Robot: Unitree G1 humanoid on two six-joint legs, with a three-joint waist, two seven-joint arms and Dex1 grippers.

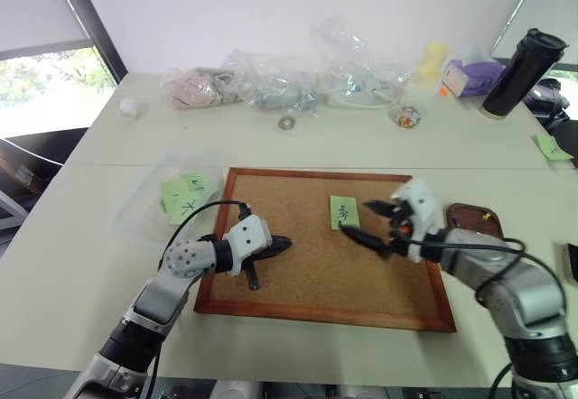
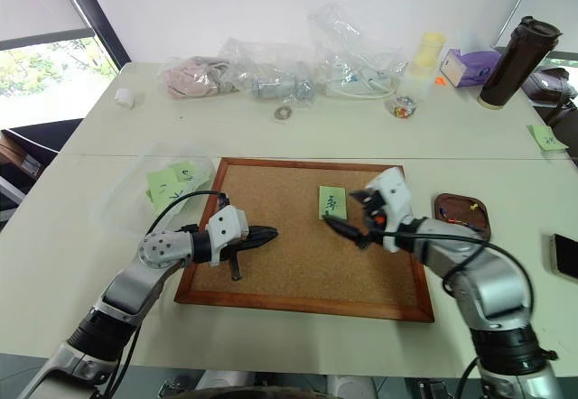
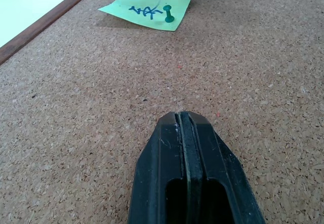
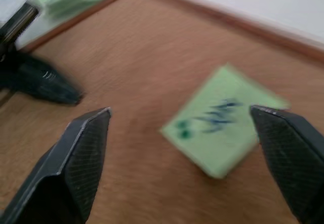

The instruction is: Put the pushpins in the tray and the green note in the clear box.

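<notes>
The green note point(image 1: 344, 211) lies on the corkboard point(image 1: 298, 282) near its far edge, held by a green pushpin point(image 3: 168, 15). My right gripper point(image 1: 368, 222) hovers open just right of the note, and the right wrist view has the note point(image 4: 217, 120) between its spread fingers point(image 4: 86, 148). My left gripper point(image 1: 282, 243) is shut and empty over the board's left part, pointing toward the note point(image 3: 147, 12). The dark brown tray point(image 1: 459, 211) sits off the board's right edge with small coloured pushpins point(image 2: 470, 208) in it. The clear box point(image 1: 144, 202), left of the board, holds green slips.
Along the far table edge lie clear plastic bags point(image 1: 271, 83), a small jar of coloured bits point(image 1: 408, 116), a purple box point(image 1: 471, 76) and a black tumbler point(image 1: 522, 72). A tape ring point(image 1: 287, 123) lies behind the board. A dark phone point(image 2: 564, 255) is at the right.
</notes>
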